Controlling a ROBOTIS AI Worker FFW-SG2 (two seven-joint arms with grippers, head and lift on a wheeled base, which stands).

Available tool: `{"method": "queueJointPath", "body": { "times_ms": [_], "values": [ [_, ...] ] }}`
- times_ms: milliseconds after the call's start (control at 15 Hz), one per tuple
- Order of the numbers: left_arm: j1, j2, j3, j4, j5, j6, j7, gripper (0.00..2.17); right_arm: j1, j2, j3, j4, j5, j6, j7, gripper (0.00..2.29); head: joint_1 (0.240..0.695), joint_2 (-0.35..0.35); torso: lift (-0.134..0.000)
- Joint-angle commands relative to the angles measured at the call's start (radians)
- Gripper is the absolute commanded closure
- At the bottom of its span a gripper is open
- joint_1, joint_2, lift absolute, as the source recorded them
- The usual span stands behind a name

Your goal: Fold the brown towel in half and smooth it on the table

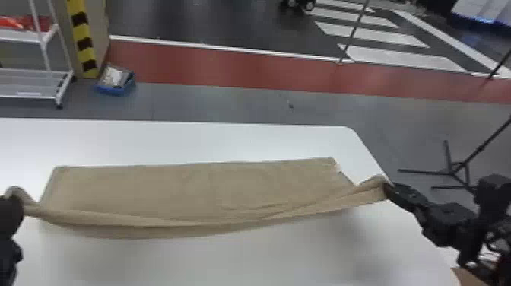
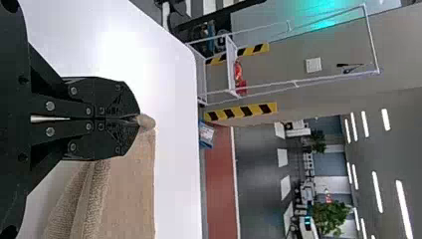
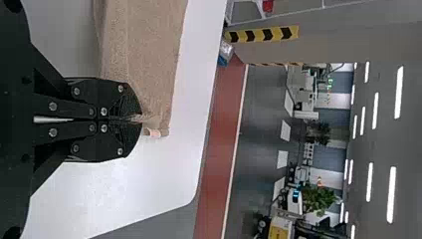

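While the left gripper (image 2: 137, 119) and right gripper (image 3: 139, 118) each pinch a near corner, the brown towel (image 1: 197, 190) runs longways between them, left to right, far edge flat on the table (image 1: 228, 142), so I'd guess the fold goes straight toward that.

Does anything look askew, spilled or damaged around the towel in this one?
Nothing looks spilled or damaged. The near edge of the brown towel sags between the left claw and right claw, with creases toward the right one, but that looks normal mid-fold.
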Motion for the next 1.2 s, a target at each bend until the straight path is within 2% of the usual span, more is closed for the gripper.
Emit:
{"method": "queueJointPath", "body": {
  "times_ms": [0,133,267,400,800,1000,1133],
  "values": [
    [-0.077,-0.005,-0.016,0.019,-0.004,0.074,-0.009,1.44,-0.074,0.01,0.008,-0.01,0.056,0.126,-0.001,1.38,0.695,-0.272,-0.12],
    [-0.174,-0.006,-0.019,0.076,0.004,0.111,-0.007,1.44,-0.133,0.029,0.017,0.019,0.113,0.178,-0.003,1.38,0.695,-0.279,-0.12],
    [-0.274,-0.009,-0.021,0.173,0.007,0.191,0.0,1.44,-0.212,0.026,0.051,0.109,0.177,0.215,-0.007,1.38,0.695,-0.277,-0.12],
    [-0.33,-0.014,-0.021,0.269,0.006,0.191,0.0,1.44,-0.267,0.017,0.094,0.192,0.219,0.212,-0.012,1.38,0.695,-0.265,-0.12],
    [-0.445,-0.021,-0.031,0.403,0.002,0.191,0.002,1.44,-0.407,-0.002,0.132,0.303,0.22,0.215,-0.015,1.38,0.695,-0.229,-0.12],
    [-0.499,-0.021,-0.028,0.449,0.004,0.191,0.0,1.44,-0.48,-0.005,0.16,0.323,0.222,0.267,-0.017,1.38,0.695,-0.212,-0.12],
    [-0.553,-0.021,-0.033,0.522,0.002,0.191,0.0,1.44,-0.546,-0.011,0.196,0.405,0.253,0.279,-0.02,1.38,0.695,-0.2,-0.12]
  ]
}}
